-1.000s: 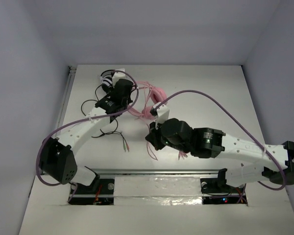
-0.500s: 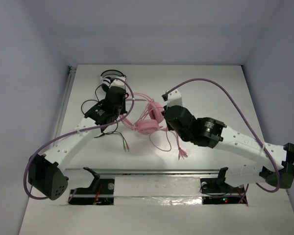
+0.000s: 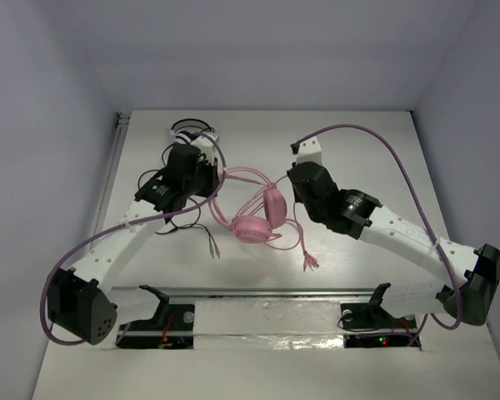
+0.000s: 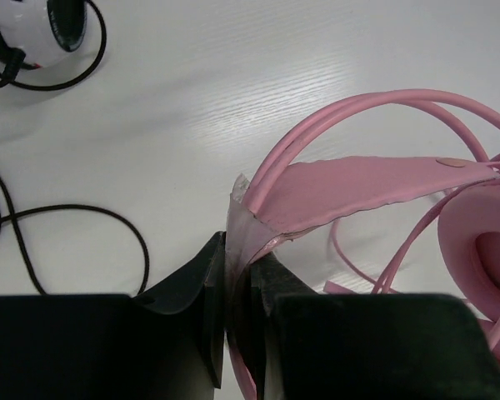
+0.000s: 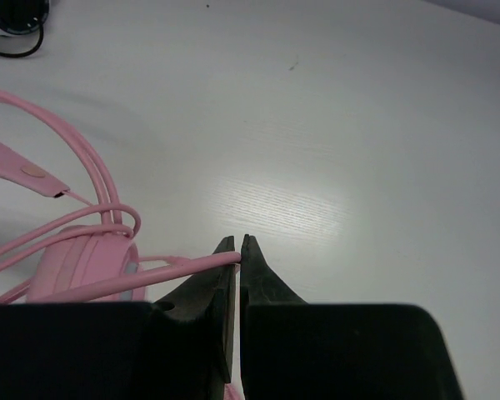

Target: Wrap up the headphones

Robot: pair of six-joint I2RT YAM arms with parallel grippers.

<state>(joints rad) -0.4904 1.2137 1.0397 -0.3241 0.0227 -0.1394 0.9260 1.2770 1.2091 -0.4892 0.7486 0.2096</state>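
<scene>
- Held up between both arms are the headphones (image 3: pixel 252 227).
- Their headband (image 4: pixel 367 183) is clamped in the left gripper (image 4: pixel 237 250); the right gripper (image 5: pixel 237 244) is pinched tight on the pink cable (image 5: pixel 183 267).
- Black-and-white headphones (image 4: pixel 54 25) and a black cable (image 4: pixel 83 212) lie beside the left gripper.
- The right gripper has moved farther back than a second ago.

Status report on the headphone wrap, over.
Left gripper shut on headband. Right gripper shut on pink cable. Headphones held up between the arms. Black cable loose beside left gripper.
</scene>
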